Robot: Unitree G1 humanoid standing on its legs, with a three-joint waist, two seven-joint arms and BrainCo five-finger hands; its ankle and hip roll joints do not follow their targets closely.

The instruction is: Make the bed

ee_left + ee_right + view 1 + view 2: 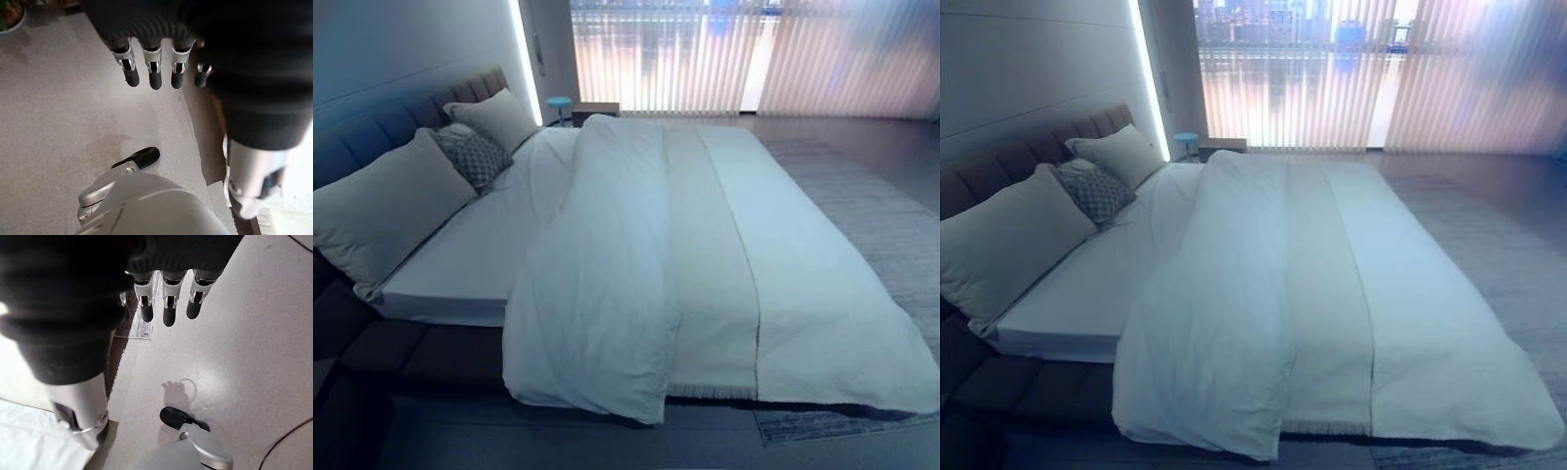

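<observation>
Duvet (607, 284): bunched along the bed (460, 264), well apart from both hands.
Left hand (151, 68): fingers straight, relaxed, holding nothing.
Right hand (166, 303): fingers straight, empty.

Standing here, I can find nothing to read: no words, labels, numbers or signs. The white duvet (607, 274) and the bed (460, 264) under it are plain. The pillows (386, 206) against the headboard (372, 132) carry no lettering, and the small dark cushion (475, 157) between them has a woven pattern, not print. The blinds (705, 59) at the window are bare vertical slats, and the rug (891, 225) beside the bed is unmarked. Down by the floor (58, 112), no marking can be made out either.
</observation>
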